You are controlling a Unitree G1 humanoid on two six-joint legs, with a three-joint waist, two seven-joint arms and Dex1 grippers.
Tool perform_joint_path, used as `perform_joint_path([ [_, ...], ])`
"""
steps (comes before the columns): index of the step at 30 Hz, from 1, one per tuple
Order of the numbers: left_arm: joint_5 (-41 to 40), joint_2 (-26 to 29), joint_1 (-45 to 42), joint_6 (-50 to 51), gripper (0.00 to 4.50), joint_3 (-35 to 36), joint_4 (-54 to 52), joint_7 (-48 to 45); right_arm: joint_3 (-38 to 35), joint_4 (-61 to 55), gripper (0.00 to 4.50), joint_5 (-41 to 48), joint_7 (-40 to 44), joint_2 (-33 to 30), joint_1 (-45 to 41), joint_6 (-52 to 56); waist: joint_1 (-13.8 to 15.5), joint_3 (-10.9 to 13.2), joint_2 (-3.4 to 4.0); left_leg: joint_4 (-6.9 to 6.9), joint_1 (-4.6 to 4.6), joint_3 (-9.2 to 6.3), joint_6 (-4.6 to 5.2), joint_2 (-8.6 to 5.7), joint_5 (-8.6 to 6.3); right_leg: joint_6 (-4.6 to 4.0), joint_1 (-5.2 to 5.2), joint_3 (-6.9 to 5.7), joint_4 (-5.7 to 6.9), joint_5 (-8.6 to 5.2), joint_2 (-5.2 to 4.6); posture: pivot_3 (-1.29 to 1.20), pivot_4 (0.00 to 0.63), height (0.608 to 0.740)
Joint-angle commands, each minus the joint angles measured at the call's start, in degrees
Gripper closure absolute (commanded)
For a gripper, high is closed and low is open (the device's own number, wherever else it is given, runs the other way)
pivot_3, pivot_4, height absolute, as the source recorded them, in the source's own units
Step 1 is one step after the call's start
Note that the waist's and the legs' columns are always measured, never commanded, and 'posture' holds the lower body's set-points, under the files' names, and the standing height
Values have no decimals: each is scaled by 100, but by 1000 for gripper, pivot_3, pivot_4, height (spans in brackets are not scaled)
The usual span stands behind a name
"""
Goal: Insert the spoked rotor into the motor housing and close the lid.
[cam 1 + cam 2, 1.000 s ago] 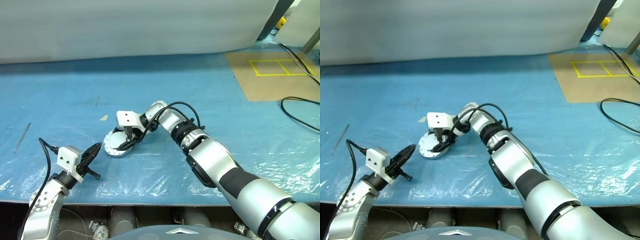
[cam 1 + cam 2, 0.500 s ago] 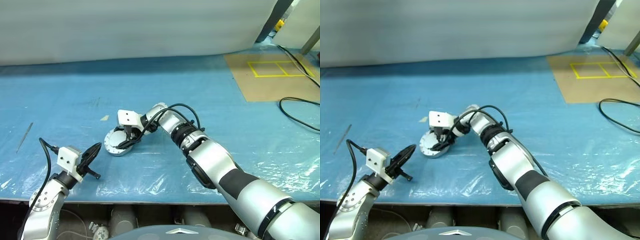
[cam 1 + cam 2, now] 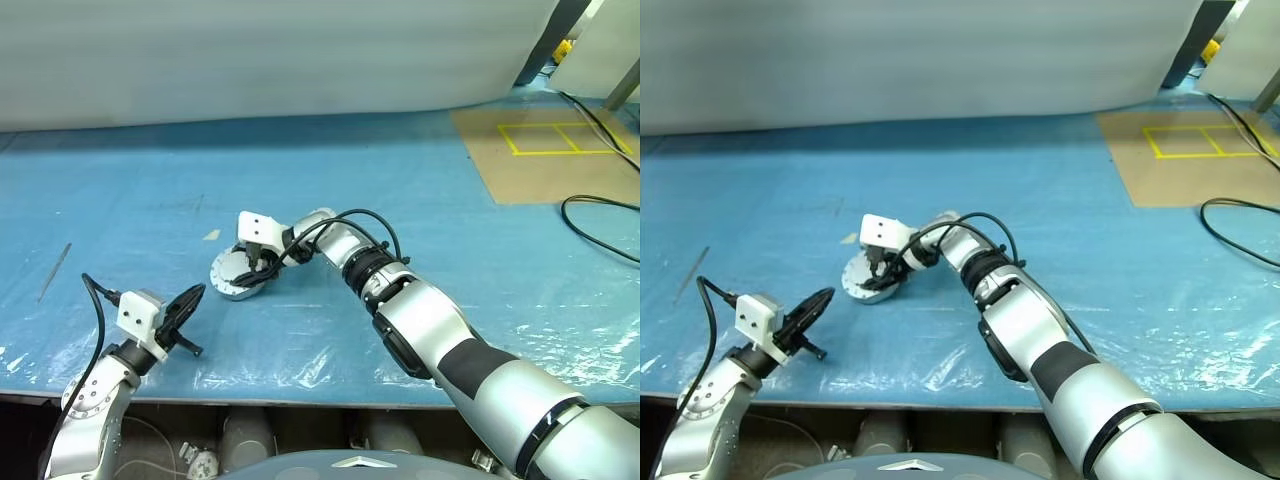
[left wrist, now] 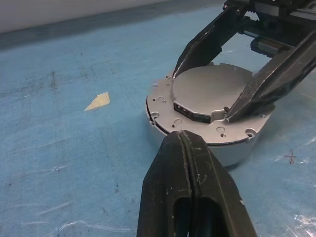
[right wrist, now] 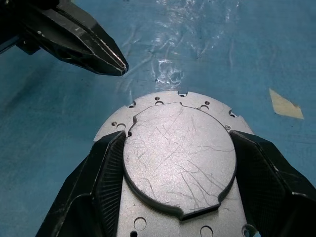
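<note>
The motor housing (image 4: 237, 154) stands on the blue sheet as a short round silver cup, closed by a flat silver lid (image 5: 177, 163) with a flange of small holes. My right gripper (image 3: 258, 262) reaches in from the right, its two fingers (image 5: 106, 173) pressed against opposite sides of the lid's raised round plate. My left gripper (image 3: 190, 297) is shut and empty, a little in front of the housing and to its left, pointing at it; its tip (image 5: 106, 57) is also in the right wrist view. The spoked rotor is hidden.
A small beige tape scrap (image 3: 212, 235) lies just behind the housing. A thin metal rod (image 3: 53, 272) lies at the far left. Cardboard with yellow tape (image 3: 545, 150) and a black cable (image 3: 600, 215) lie at the right. The table's front edge runs close below my left gripper.
My right wrist has turned a little while gripping the lid, and the lidded housing sits slightly farther back and flatter. The left arm has not moved.
</note>
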Motion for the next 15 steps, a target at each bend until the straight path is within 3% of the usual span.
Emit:
perform_joint_path([
  [1,8,-5,-143,-96,4500,-50,-96,24,349,266,1533,-421,-266,340,457,181,1,0,0,0,0,0,0,0,0,0,0,0,0,0,0,0,150,740],
  [7,46,-91,-540,11,4500,-200,25,161,535,247,1533,-511,-224,268,587,118,-3,-7,12,-3,-3,-1,0,-1,0,2,0,0,0,-1,0,0,150,740],
  [15,785,-61,-1035,454,4500,-749,482,524,520,199,1533,-428,-154,259,563,176,-7,-27,45,-6,-3,-1,0,-5,0,3,1,2,-4,-2,-3,0,150,740],
])
